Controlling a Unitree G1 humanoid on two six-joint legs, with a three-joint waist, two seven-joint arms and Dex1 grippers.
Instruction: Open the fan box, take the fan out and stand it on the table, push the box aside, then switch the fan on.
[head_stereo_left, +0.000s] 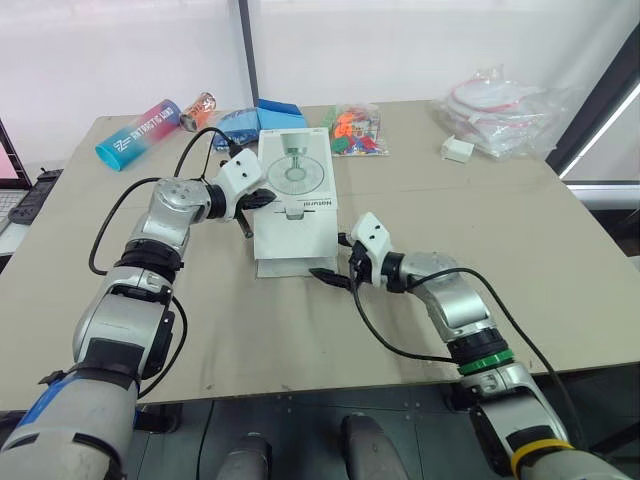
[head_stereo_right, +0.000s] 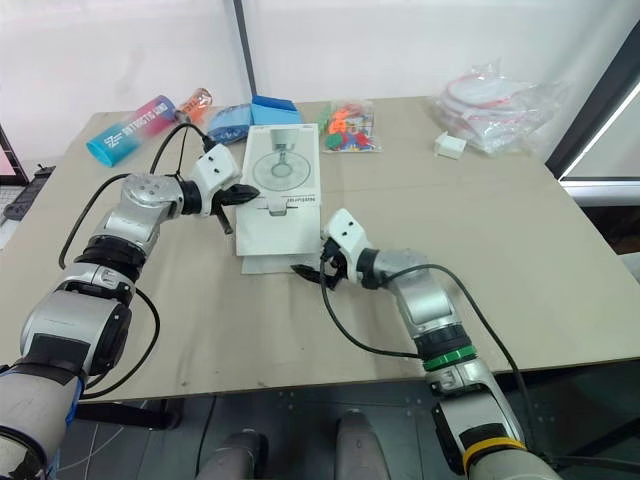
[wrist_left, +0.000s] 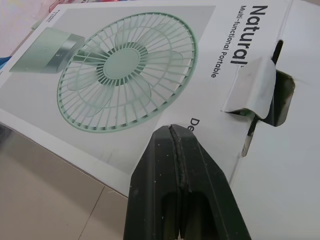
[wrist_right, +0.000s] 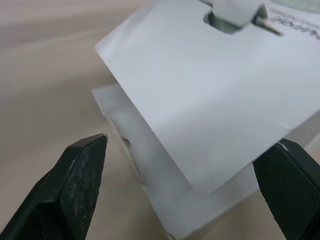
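Observation:
The white fan box (head_stereo_left: 295, 215) lies flat mid-table, a green fan printed on its top (wrist_left: 125, 65). Its near end flap (wrist_right: 215, 100) is lifted, with the tuck tab (wrist_left: 252, 87) sticking up from its slot. My left gripper (head_stereo_left: 262, 198) is shut, its tips resting on the box top by the left edge, close to the printed fan. My right gripper (head_stereo_left: 330, 275) is open at the near right corner of the box. The raised flap sits between its two fingers (wrist_right: 82, 170), which do not press on it.
Along the far edge lie a blue-pink tube (head_stereo_left: 137, 134), a small can (head_stereo_left: 198, 110), blue packets (head_stereo_left: 262, 118) and a bag of coloured pieces (head_stereo_left: 355, 130). A clear plastic bag (head_stereo_left: 505, 105) and a small white box (head_stereo_left: 457, 150) sit far right. The table (head_stereo_left: 560, 300) is bare on the right.

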